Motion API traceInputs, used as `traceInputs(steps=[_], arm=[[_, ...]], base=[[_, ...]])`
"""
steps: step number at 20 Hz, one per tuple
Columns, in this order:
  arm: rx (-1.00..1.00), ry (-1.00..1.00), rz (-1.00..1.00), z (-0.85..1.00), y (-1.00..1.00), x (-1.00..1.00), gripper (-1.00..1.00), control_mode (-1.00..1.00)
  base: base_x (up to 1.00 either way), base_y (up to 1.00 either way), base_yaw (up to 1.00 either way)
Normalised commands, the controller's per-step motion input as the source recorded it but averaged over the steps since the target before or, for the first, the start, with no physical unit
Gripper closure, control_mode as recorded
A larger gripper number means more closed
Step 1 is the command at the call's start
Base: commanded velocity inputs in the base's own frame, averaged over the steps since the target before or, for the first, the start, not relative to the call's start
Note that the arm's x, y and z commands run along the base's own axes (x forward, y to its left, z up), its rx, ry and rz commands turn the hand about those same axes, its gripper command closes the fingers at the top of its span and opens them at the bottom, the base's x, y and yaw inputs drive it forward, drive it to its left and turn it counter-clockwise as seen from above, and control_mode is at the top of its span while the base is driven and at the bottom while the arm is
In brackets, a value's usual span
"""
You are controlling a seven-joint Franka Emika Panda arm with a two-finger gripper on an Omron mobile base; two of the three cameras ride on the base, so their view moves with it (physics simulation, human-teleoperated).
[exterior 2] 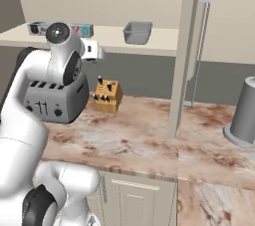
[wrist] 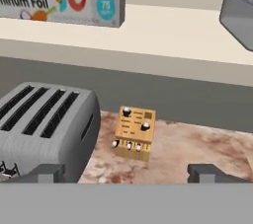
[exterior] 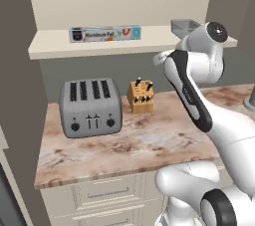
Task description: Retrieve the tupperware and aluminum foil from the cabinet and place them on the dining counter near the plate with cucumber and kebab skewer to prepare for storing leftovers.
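Hand (wrist: pixel 126 172): fingers spread wide, empty.
Foil: pale grey-blue aluminum foil carton (exterior: pixel 104 34) lies on cream cabinet shelf (exterior: pixel 149 41).
Tupperware: grey tub (exterior 2: pixel 137 32) near shelf's right end.
Left: both unfetched.

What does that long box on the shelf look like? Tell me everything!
The foil box is a long, slim carton, pale grey-blue, lettered "Foil" in dark print. One end is black; the other has a red curve and a teal circle reading 75. It looks like cardboard. It lies flat and closed on the cream shelf, lengthwise along it, above the toaster. Nothing else touches it.
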Motion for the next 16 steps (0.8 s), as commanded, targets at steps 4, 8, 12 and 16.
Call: traceInputs(steps=[4,8,12,16], arm=[[0.00,0.00,0.04,0.66,0.00,0.41,-1.00,-1.00],[0.00,0.00,0.04,0.45,0.00,0.44,-1.00,-1.00],[0.00,0.00,0.04,0.06,0.04,0.47,-1.00,-1.00],[0.00,-0.01,0.05,0.00,0.10,0.46,-1.00,-1.00]], base=[[0.00,0.00,0.00],[0.00,0.00,0.00],[0.00,0.00,0.00],[0.00,0.00,0.00]])
